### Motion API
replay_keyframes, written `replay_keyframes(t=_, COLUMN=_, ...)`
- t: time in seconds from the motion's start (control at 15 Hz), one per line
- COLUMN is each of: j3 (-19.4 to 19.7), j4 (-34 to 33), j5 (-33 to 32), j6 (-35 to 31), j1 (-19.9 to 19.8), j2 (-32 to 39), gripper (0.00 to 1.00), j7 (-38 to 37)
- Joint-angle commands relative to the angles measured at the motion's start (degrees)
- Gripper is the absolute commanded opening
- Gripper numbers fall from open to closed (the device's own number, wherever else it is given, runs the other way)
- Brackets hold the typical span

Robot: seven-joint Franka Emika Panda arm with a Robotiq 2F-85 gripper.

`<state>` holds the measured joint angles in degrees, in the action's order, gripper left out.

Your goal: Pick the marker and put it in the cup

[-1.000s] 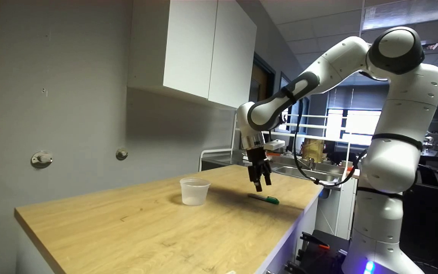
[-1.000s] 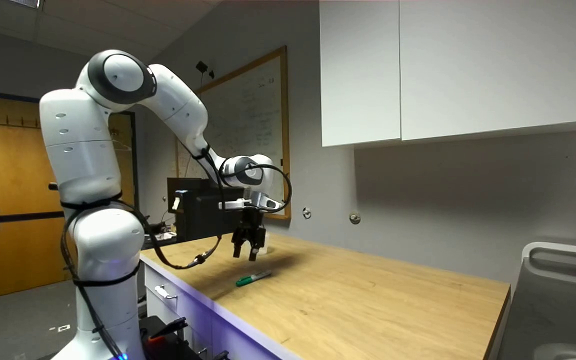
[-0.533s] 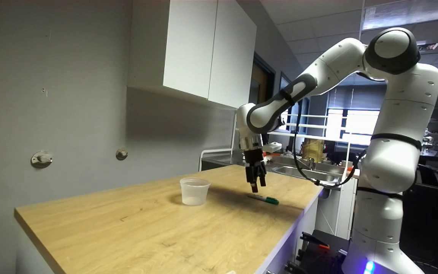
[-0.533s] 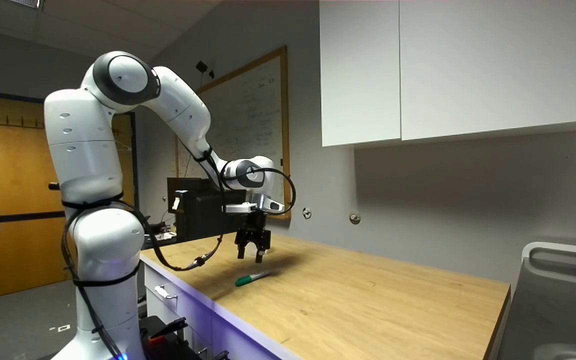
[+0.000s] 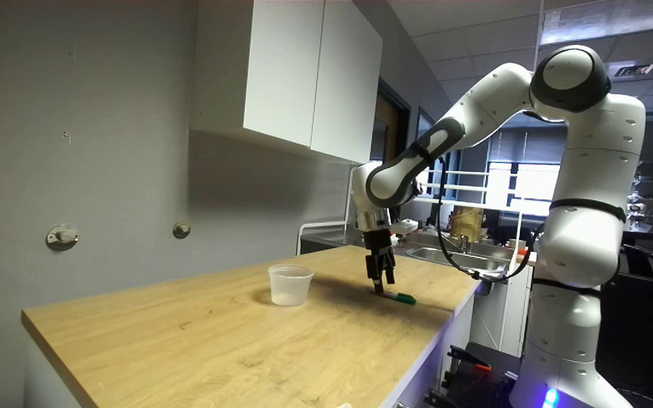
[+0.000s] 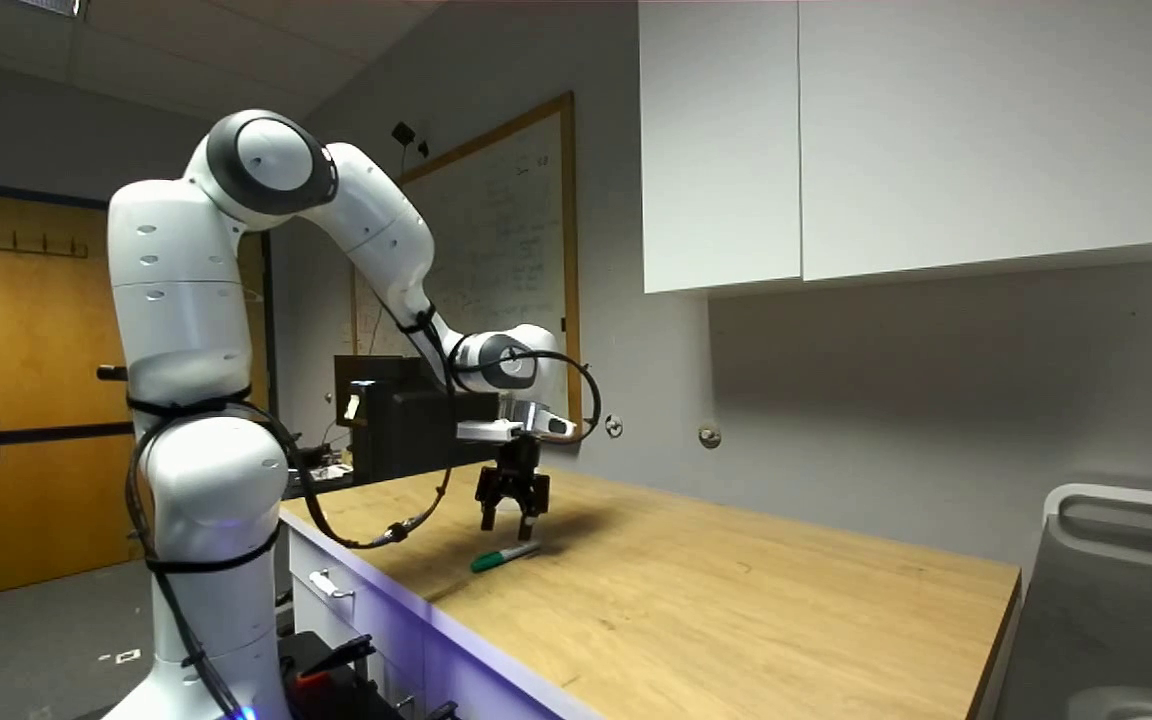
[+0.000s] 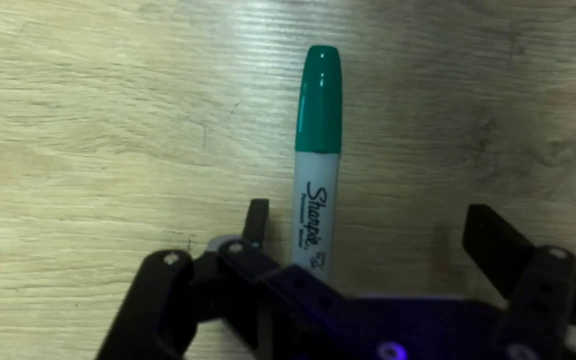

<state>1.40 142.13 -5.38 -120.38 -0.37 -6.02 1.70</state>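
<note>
The marker, a Sharpie with a grey-white body and green cap, lies on the wooden counter in both exterior views (image 5: 400,297) (image 6: 503,557). In the wrist view the marker (image 7: 319,145) points up the picture, its lower end hidden behind the gripper. The translucent cup (image 5: 290,286) stands upright on the counter. In an exterior view it is mostly hidden behind the gripper (image 6: 507,531). My gripper (image 5: 384,285) is open, fingertips low over the marker's body end. In the wrist view the marker lies between the fingers (image 7: 368,212), closer to the left finger, with gaps on both sides.
The wooden counter (image 5: 236,340) has its front edge close to the robot base. White wall cabinets (image 5: 287,73) hang above it. A sink (image 5: 457,259) and a white rack frame (image 5: 326,225) lie past its far end. A dark monitor (image 6: 416,425) stands behind the arm.
The gripper has moved down toward the counter, its fingertips now close to the marker. It has also shifted slightly sideways. The fingers stay open; the marker and cup have not moved.
</note>
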Motion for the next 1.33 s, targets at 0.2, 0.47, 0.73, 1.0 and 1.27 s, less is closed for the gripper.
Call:
replay_keyframes(t=0.2, j3=0.3, j4=-0.6, j5=1.5, j6=-1.6, j1=-0.4, j2=2.7, gripper=1.00, j7=3.3)
replay_keyframes(t=0.47, j3=0.2, j4=-0.6, j5=1.2, j6=-1.6, j1=-0.4, j2=3.5, gripper=0.67, j7=2.7)
replay_keyframes(t=0.73, j3=0.1, j4=-0.9, j5=1.1, j6=-1.4, j1=-0.3, j2=3.4, gripper=0.37, j7=2.7)
replay_keyframes(t=1.0, j3=0.0, j4=-1.0, j5=0.8, j6=-1.2, j1=-0.3, j2=2.9, gripper=0.06, j7=2.2)
replay_keyframes(t=1.27, j3=-0.4, j4=-1.0, j5=0.0, j6=-0.6, j1=0.0, j2=1.8, gripper=0.06, j7=1.0)
